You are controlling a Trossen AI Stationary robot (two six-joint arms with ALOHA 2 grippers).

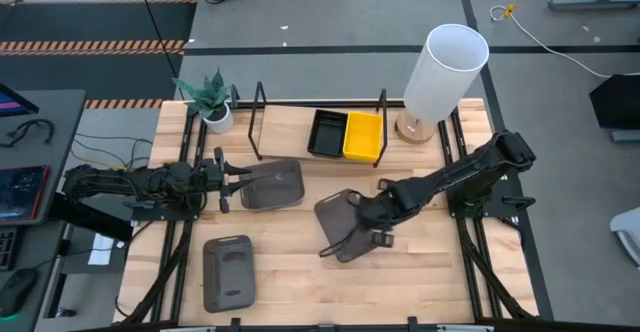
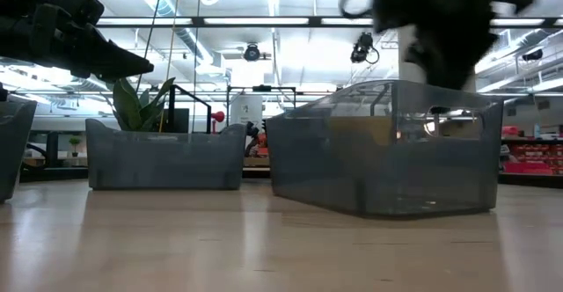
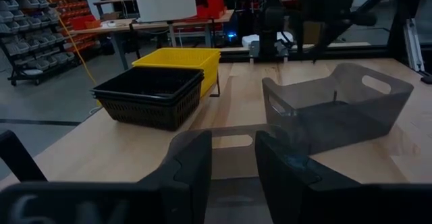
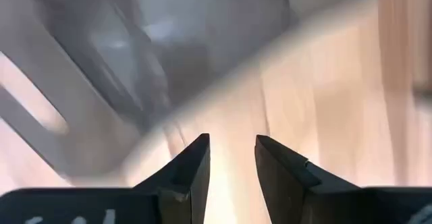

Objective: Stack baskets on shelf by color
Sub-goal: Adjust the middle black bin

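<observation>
Grey basket (image 1: 345, 224) under right gripper (image 1: 372, 225)

Bright ceiling strip lights (image 2: 290, 21) glare across my low view, my right gripper (image 4: 231, 158) sees only smeared, motion-blurred grey basket (image 4: 101, 55), and the overhead picture is evenly lit with soft shadows.

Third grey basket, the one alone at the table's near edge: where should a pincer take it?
That grey basket looks upright, so its open rim faces up. I'd come from above with the left pincer and slip a finger into a handle slot at one short end.
</observation>
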